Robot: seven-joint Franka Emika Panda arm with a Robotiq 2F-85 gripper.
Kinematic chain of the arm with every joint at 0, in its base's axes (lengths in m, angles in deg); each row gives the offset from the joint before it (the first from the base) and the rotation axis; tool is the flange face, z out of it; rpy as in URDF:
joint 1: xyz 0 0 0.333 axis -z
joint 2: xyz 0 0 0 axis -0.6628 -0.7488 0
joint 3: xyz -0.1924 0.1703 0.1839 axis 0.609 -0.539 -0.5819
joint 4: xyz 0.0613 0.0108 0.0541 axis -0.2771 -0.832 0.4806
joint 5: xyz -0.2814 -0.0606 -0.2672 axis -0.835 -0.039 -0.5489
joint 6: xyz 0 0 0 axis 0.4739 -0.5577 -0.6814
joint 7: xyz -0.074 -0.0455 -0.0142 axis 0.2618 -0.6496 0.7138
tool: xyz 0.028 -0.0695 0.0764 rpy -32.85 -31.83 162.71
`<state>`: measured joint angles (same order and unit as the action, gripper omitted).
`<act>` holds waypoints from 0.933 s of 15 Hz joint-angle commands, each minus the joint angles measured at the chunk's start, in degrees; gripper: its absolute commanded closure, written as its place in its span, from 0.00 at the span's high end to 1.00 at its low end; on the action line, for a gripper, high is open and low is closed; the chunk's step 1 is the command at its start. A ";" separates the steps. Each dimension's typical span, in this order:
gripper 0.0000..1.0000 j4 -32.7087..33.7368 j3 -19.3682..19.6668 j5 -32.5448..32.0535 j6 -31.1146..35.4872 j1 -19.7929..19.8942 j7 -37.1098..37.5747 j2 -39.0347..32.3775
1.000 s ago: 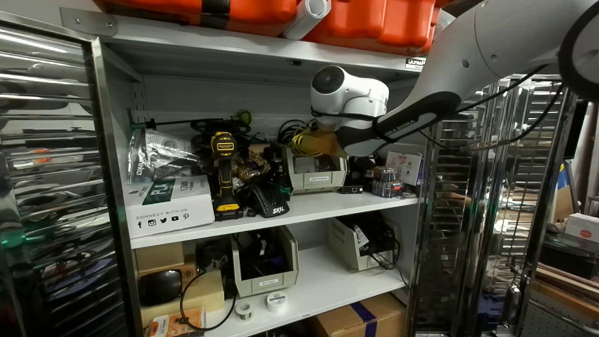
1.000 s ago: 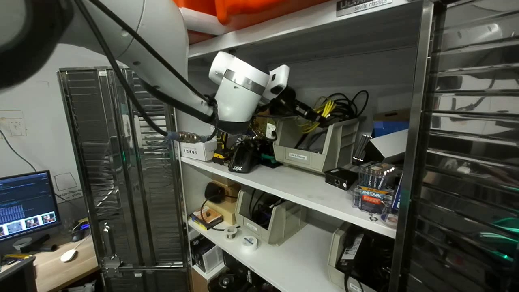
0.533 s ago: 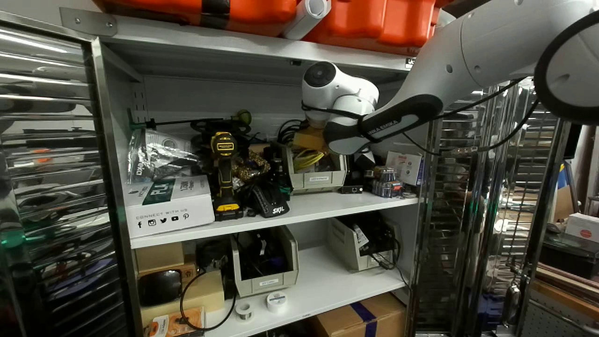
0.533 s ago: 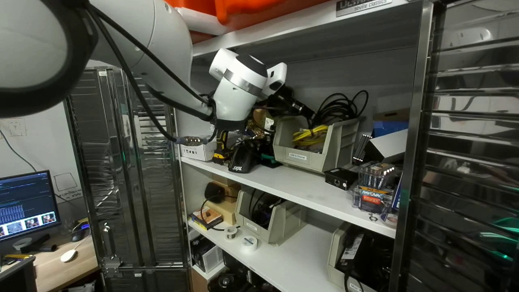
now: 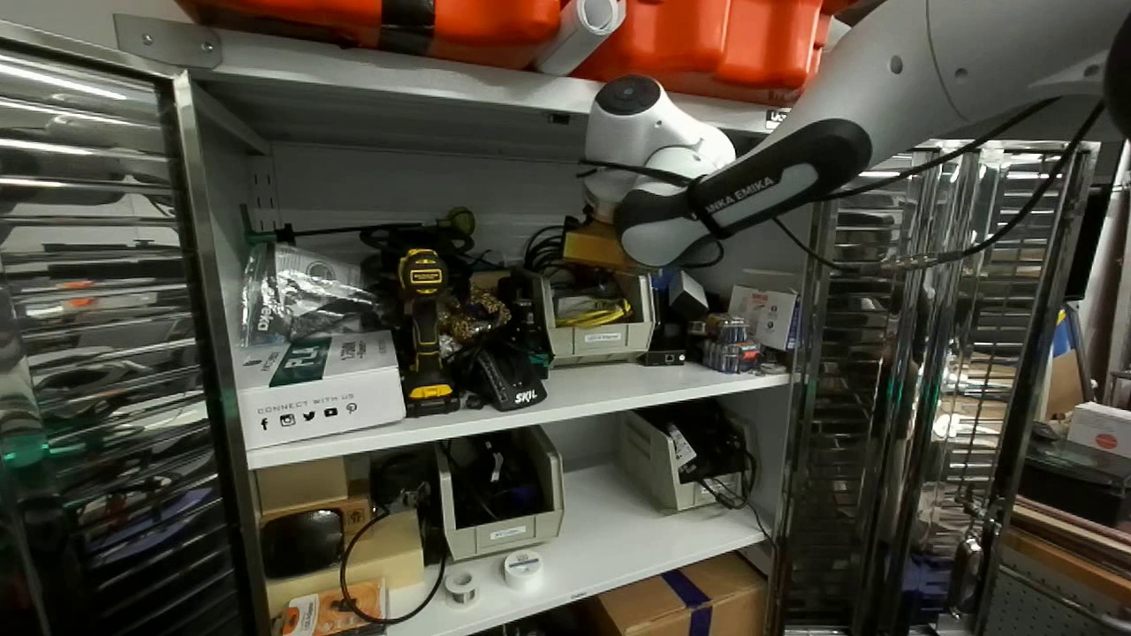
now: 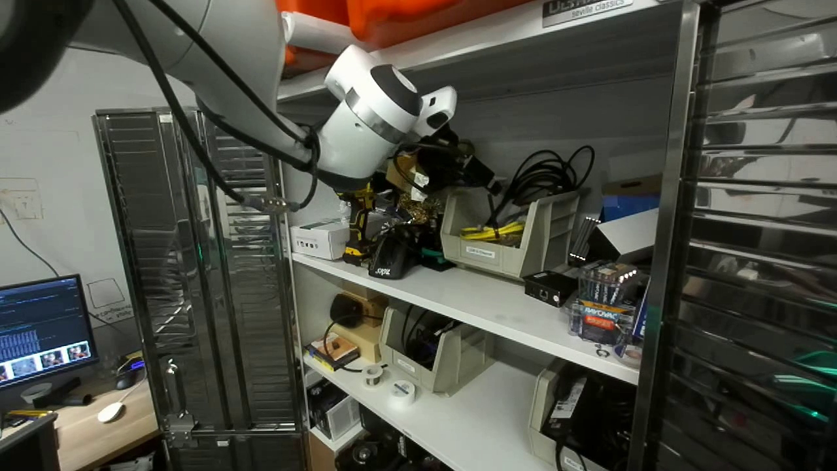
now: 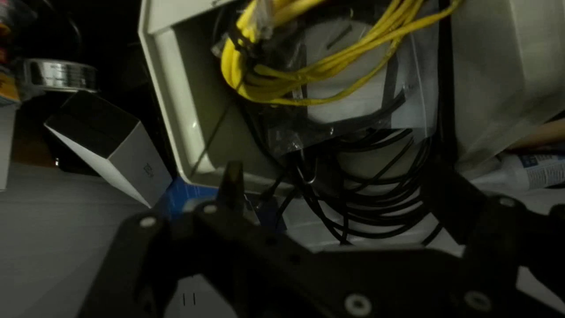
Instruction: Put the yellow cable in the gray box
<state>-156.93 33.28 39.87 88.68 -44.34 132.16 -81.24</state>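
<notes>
The yellow cable (image 5: 594,313) (image 6: 494,232) lies coiled inside the gray box (image 5: 605,339) (image 6: 480,252), near its labelled front, in both exterior views. From the wrist, the same yellow cable (image 7: 304,84) rests over a clear plastic bag within the gray box (image 7: 174,106). My gripper (image 7: 333,183) is open, its fingers wide apart and apart from the yellow cable. Black cables show in the gap, farther off than the fingertips. In an exterior view the gripper (image 6: 490,182) hangs above the box; elsewhere the arm's wrist largely hides it.
Black coiled cables (image 6: 549,170) rise at the back of the box. Beside it stand a small black device (image 6: 549,288), battery packs (image 6: 605,301) and a white-and-black box (image 7: 110,145). A yellow-black drill (image 5: 424,327) and white carton (image 5: 318,389) share the shelf. Another shelf (image 5: 495,97) runs overhead.
A second ago the gripper held the yellow cable over the box. The jaws have opened, the cable has dropped into the box towards its front, and the arm has shifted a little.
</notes>
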 commanded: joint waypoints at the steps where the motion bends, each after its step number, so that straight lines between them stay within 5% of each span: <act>1: 1.00 -9.59 1.09 7.45 0.42 0.76 -7.40 6.89; 6: 1.00 -14.11 3.03 18.88 -1.43 0.90 -18.64 10.02; 10: 1.00 -16.94 5.26 20.98 -1.71 -0.60 -22.99 13.24; 14: 1.00 -23.04 3.52 27.35 -6.22 -0.25 -34.02 18.79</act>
<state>-174.25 37.35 61.68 86.16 -44.10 106.88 -69.79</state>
